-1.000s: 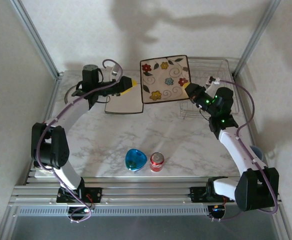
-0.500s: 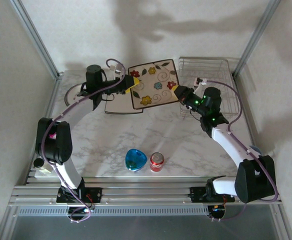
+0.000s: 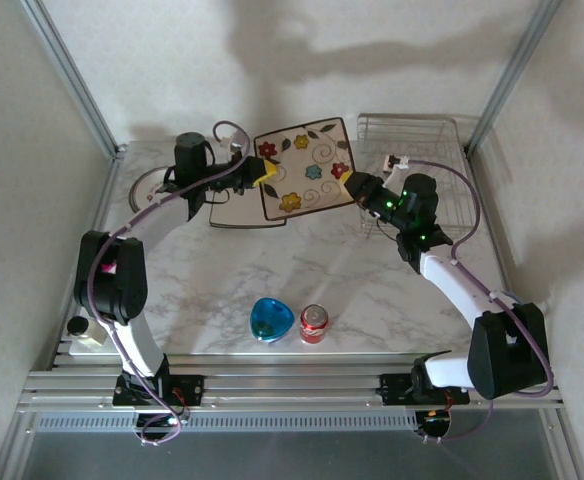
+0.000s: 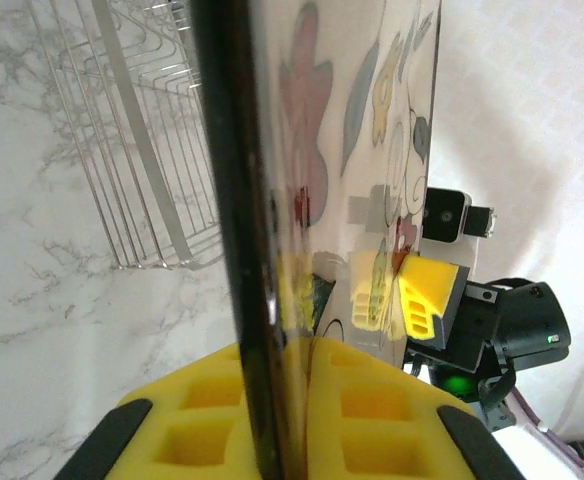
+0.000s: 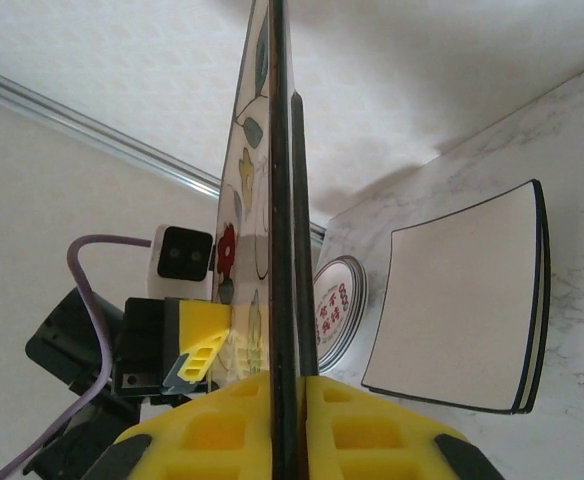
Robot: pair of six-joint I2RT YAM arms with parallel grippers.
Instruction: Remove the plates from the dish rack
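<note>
A square cream plate with flower marks (image 3: 305, 168) hangs tilted in the air left of the dish rack (image 3: 442, 135). My left gripper (image 3: 265, 172) is shut on its left edge and my right gripper (image 3: 350, 180) is shut on its right edge. In the left wrist view the plate's dark rim (image 4: 240, 200) runs up from between my yellow pads (image 4: 372, 405), with the rack (image 4: 132, 150) behind. The right wrist view has the plate (image 5: 280, 180) edge-on between the pads (image 5: 372, 430). A second square plate (image 3: 244, 210) and a round plate with red marks (image 3: 148, 187) lie on the table.
A glossy blue bowl (image 3: 272, 319) and a red can (image 3: 314, 323) stand near the table's front middle. Metal frame posts rise at the back corners. The marble tabletop (image 3: 362, 280) lies between the arms.
My right arm has carried the flowered plate left and down, away from the rack. My left gripper has moved onto the plate's left edge and shut on it.
</note>
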